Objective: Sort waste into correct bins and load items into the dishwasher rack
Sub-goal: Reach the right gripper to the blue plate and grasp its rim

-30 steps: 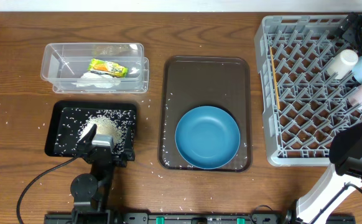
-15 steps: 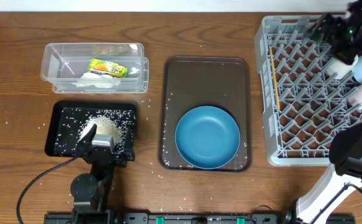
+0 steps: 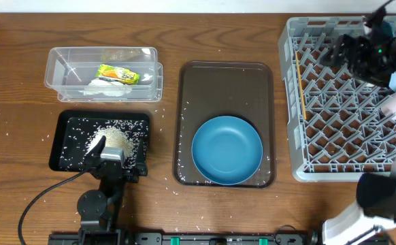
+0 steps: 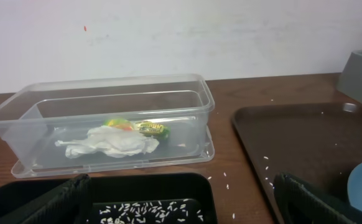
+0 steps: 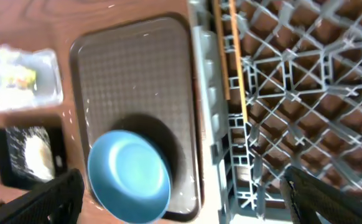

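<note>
Well, the wide blue round bowl (image 3: 226,150) is parked on the flat brown tray's (image 3: 225,88) near end. It's likely stiff and slick, so best pinched at the rim. Both left fingers (image 4: 318,199) and right fingers (image 5: 330,199) are spread, empty.

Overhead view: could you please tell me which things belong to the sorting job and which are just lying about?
Job: bowl, rack, chopsticks, tub, black tray, rice, napkin, wrapper.
Lying about: brown tray, cable.
</note>
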Robot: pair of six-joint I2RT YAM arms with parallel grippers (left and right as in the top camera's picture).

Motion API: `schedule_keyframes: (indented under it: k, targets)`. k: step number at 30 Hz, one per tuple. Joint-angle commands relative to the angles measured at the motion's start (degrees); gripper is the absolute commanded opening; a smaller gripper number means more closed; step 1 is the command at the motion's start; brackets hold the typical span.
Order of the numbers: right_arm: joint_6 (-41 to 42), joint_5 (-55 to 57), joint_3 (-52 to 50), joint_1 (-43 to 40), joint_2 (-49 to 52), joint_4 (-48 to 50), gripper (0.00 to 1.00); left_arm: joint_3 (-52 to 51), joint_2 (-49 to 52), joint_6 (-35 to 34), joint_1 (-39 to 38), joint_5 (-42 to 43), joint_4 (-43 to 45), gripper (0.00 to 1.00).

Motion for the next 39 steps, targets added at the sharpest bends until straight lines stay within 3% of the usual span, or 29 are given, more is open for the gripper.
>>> schedule_keyframes:
  k: [1,10,18,21,24,27,30,39]
  targets:
    - [-2.4,7.8,0.5,6.3,-5.2,-0.5,0.99,-1.1,-0.4,0.8,-0.2,-0.1,-1.7,0.95]
    - [-2.4,8.1,0.4,22.0,-5.2,2.7,0.99,-1.1,-0.4,0.8,-0.2,-0.1,-1.7,0.95]
    - [-2.4,2.1,0.4,30.6,-4.8,9.9,0.99,-1.1,-0.4,0.8,-0.2,-0.1,-1.7,0.95]
    - [-2.4,0.8,0.4,33.8,-3.3,11.0,0.94,-1.1,-0.4,0.8,-0.2,-0.1,-1.7,0.95]
    - [-2.1,6.5,0.4,36.7,-0.4,9.9,0.79,-1.1,-0.4,0.8,-0.2,-0.1,-1.7,0.95]
    - [1.1,17.3,0.4,39.0,3.7,7.2,0.80,-1.1,-0.4,0.8,-0.2,-0.1,-1.7,0.95]
    - [3.2,20.5,0.4,40.0,9.0,4.3,0.88,-1.1,-0.4,0.8,-0.2,-0.1,-1.7,0.95]
    - [1.5,1.7,0.4,42.9,21.2,2.3,0.85,-1.1,-0.4,0.8,-0.2,-0.1,-1.7,0.95]
